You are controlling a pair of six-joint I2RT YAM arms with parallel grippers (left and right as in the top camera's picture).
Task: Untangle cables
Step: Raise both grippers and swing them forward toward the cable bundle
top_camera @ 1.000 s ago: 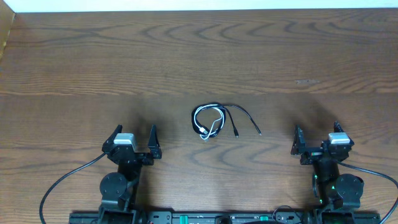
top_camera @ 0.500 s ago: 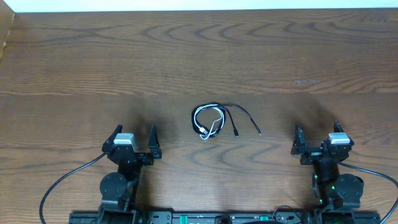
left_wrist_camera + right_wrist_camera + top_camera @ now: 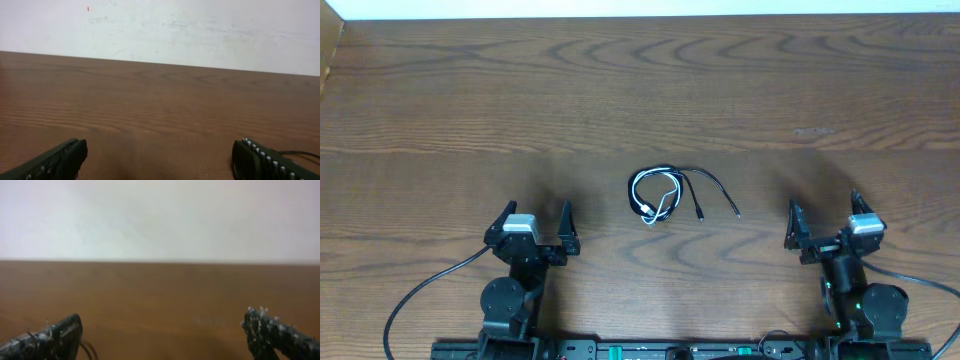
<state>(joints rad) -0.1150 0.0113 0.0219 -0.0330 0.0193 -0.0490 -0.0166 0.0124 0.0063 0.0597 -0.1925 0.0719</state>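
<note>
The cables (image 3: 665, 194) lie in a small tangle at the middle of the wooden table (image 3: 640, 90): a short white cord looped with two black cords whose plug ends trail to the right. My left gripper (image 3: 536, 218) is open and empty, near the front edge, left of the tangle. My right gripper (image 3: 823, 213) is open and empty, right of the tangle. In the left wrist view a thin black cord end (image 3: 300, 153) shows at the right edge beside my open jaws (image 3: 160, 157). In the right wrist view a black cord (image 3: 90, 349) shows by the left finger of the open jaws (image 3: 162, 332).
Thin black arm cables (image 3: 420, 295) run from the grippers out to the sides. A pale wall (image 3: 160, 30) stands behind the table's far edge. A box corner (image 3: 328, 50) shows at the far left.
The right gripper has shifted slightly forward and left. The cables and the left arm have not moved.
</note>
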